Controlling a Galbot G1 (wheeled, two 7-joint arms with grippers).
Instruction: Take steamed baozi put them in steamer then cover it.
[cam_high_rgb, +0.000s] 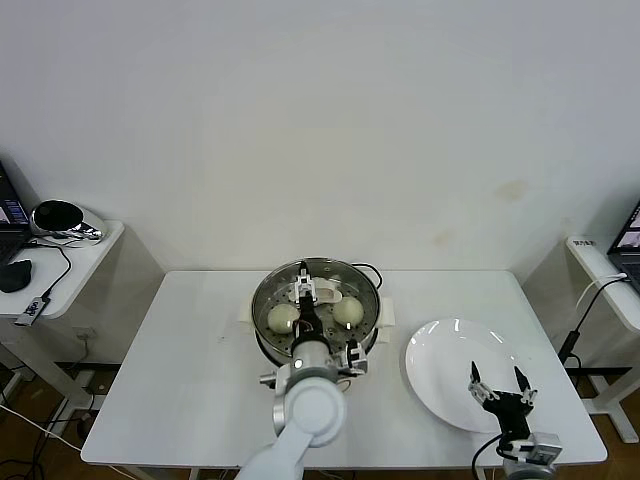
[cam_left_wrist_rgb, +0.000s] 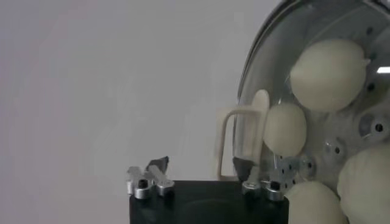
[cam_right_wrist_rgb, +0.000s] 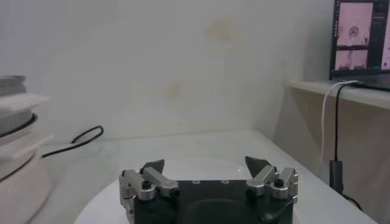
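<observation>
The steamer (cam_high_rgb: 270, 290) stands mid-table, a shiny steel basket (cam_left_wrist_rgb: 268, 73) on a white pot base (cam_right_wrist_rgb: 18, 176) with a side handle (cam_left_wrist_rgb: 234, 143). Several cream-white baozi lie in it: one at the left (cam_high_rgb: 283, 318), one at the right (cam_high_rgb: 347, 311), one hidden by my arm. Up close, the left wrist view shows a large baozi (cam_left_wrist_rgb: 328, 74) and a smaller one (cam_left_wrist_rgb: 284, 129). My left gripper (cam_high_rgb: 312, 290) (cam_left_wrist_rgb: 201, 165) hangs open over the basket, holding nothing. Over the white plate (cam_high_rgb: 440, 350), my right gripper (cam_high_rgb: 497, 385) (cam_right_wrist_rgb: 207, 165) stays open and empty.
A black cable (cam_right_wrist_rgb: 79, 139) runs behind the pot. The plate at the right holds nothing. Side tables flank the main table: the left one (cam_high_rgb: 95, 245) carries a dark round object and cables, the right one (cam_high_rgb: 610, 285) a lit monitor (cam_right_wrist_rgb: 359, 36). A clear lid covers the steamer.
</observation>
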